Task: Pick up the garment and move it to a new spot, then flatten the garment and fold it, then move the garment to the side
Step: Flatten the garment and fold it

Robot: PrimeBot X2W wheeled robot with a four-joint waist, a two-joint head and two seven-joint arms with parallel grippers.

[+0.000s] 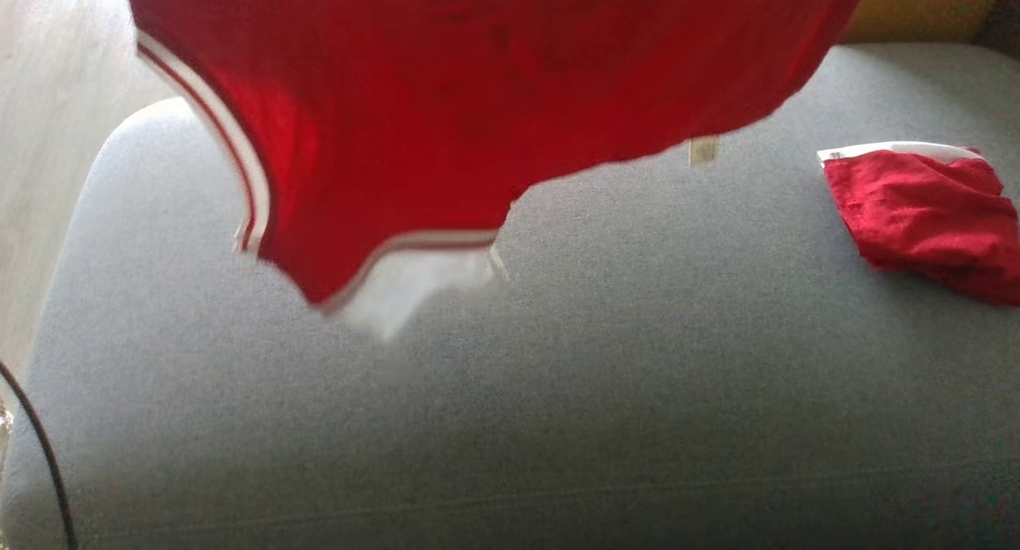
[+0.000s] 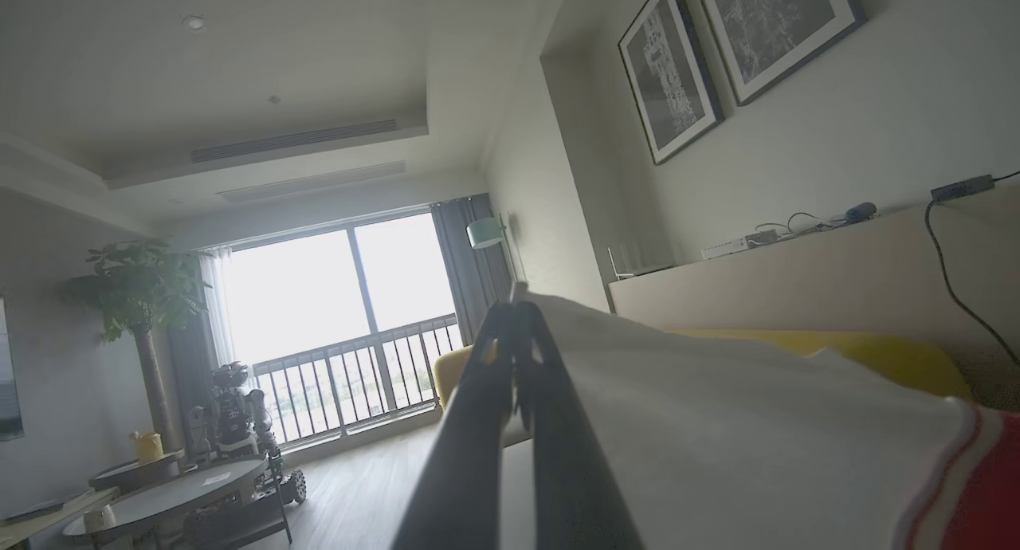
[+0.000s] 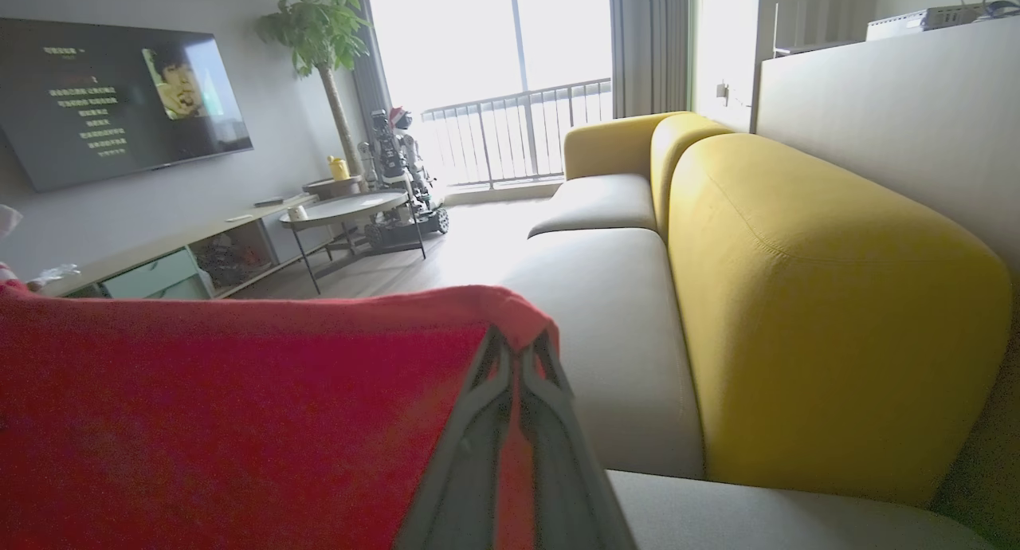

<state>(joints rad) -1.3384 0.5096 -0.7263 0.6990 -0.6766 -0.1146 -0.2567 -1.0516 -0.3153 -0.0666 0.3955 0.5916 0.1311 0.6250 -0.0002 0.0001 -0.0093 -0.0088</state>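
The garment (image 1: 446,111) is red with white and dark red trim. It hangs in the air over the grey sofa seat (image 1: 558,390), its lowest corner dangling at centre left, blurred. In the left wrist view my left gripper (image 2: 514,307) is shut on the garment's white part (image 2: 717,438), which spreads away to the right. In the right wrist view my right gripper (image 3: 518,344) is shut on the garment's red edge (image 3: 223,422), which stretches taut to the left.
A second red cloth with a white band (image 1: 928,211) lies crumpled on the seat at the right. A dark cable (image 1: 40,446) curves past the seat's lower left corner. The yellow sofa back (image 3: 797,295) rises behind the seat. Wooden floor (image 1: 48,135) lies left.
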